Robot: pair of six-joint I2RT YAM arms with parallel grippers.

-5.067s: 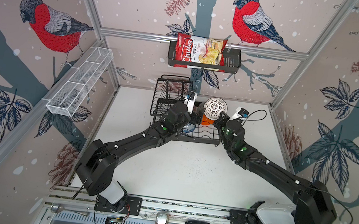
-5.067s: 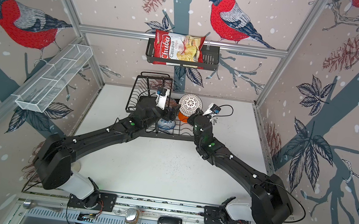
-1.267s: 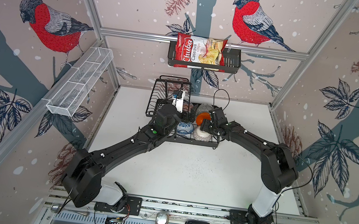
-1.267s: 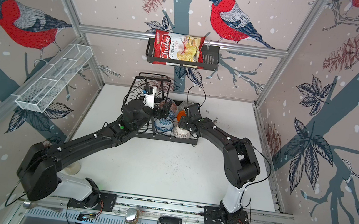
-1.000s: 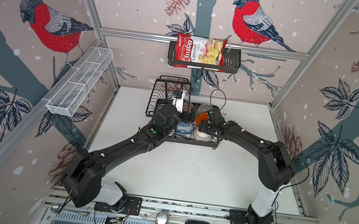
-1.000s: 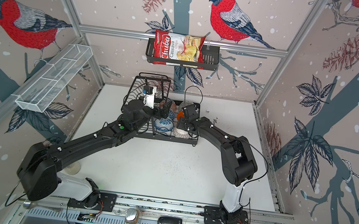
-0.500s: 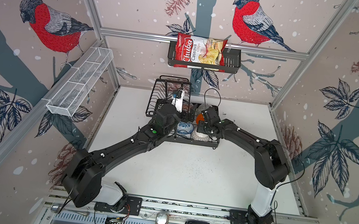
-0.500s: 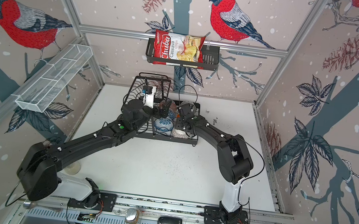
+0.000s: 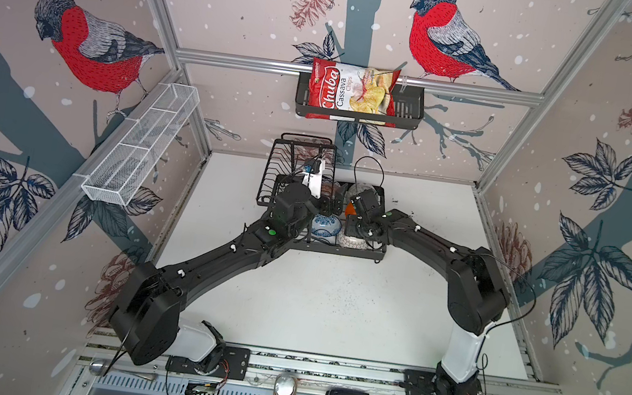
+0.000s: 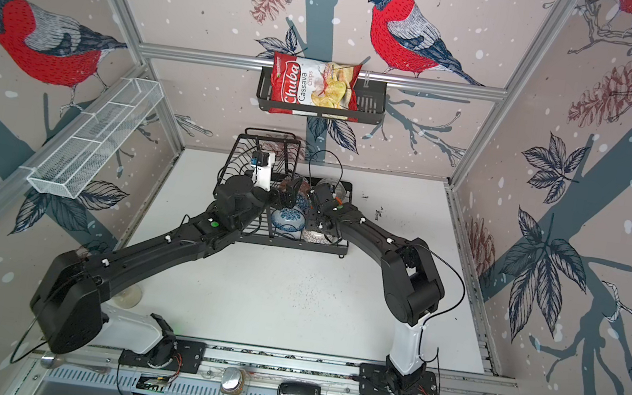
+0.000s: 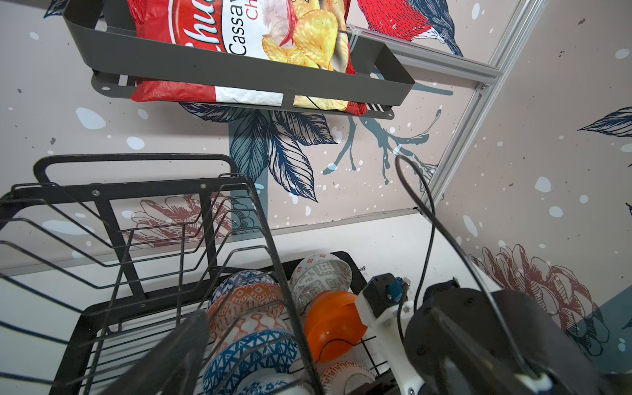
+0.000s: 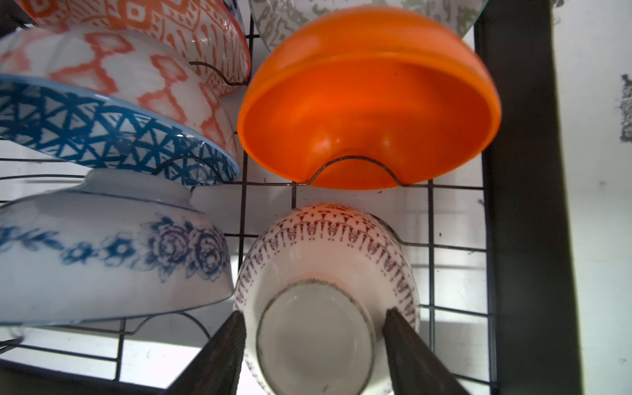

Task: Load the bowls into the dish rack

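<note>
The black wire dish rack stands at the back of the table. In the right wrist view its base holds the plain orange bowl, the blue-white floral bowl, the blue triangle bowl, orange-white bowls and the grey-white bowl, all on edge. My right gripper is part open over the white patterned bowl, a fingertip at each side, at the rack's front right. My left gripper hovers open and empty over the rack's left row.
A black basket with a chips bag hangs on the back wall above the rack. A white mesh shelf runs along the left wall. The rack's raised upper tier stands close to the left gripper. The two wrists are near each other.
The right arm has lowered the white bowl from above the rack into its front right corner and edged left over the last second. The left arm has shifted a little left and up.
</note>
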